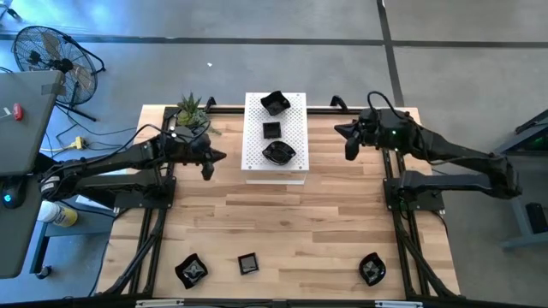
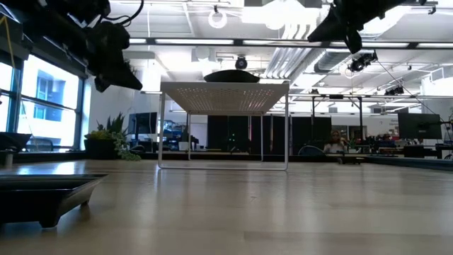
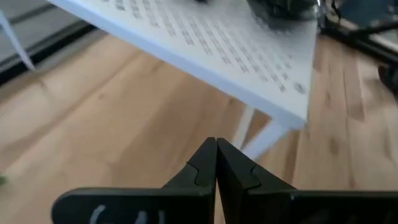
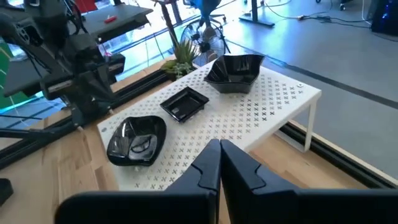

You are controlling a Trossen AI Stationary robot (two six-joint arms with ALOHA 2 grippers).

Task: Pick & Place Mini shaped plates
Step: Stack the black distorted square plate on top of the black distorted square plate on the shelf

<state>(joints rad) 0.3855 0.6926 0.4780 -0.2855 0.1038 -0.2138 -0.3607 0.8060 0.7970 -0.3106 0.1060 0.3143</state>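
Observation:
Three glossy black mini plates sit on the white perforated board (image 1: 275, 137): a deep angular one (image 4: 235, 73) at its far end, a small square one (image 4: 184, 104) in the middle, a rounded one (image 4: 137, 140) at its near end. Three more lie along the table's near edge: a wavy one (image 1: 191, 270), a small square one (image 1: 248, 263) and a rounded one (image 1: 372, 269). My left gripper (image 1: 210, 162) hangs shut above the table, left of the board. My right gripper (image 1: 350, 145) hangs shut, right of the board. Neither touches anything.
The board stands on thin legs (image 2: 287, 134) at the table's far middle. A small green spiky plant (image 1: 192, 111) sits at the far left corner. Bare wood (image 1: 282, 222) stretches between the board and the near plates. A fan (image 1: 47, 53) and a side table (image 1: 21, 111) stand beyond the left edge.

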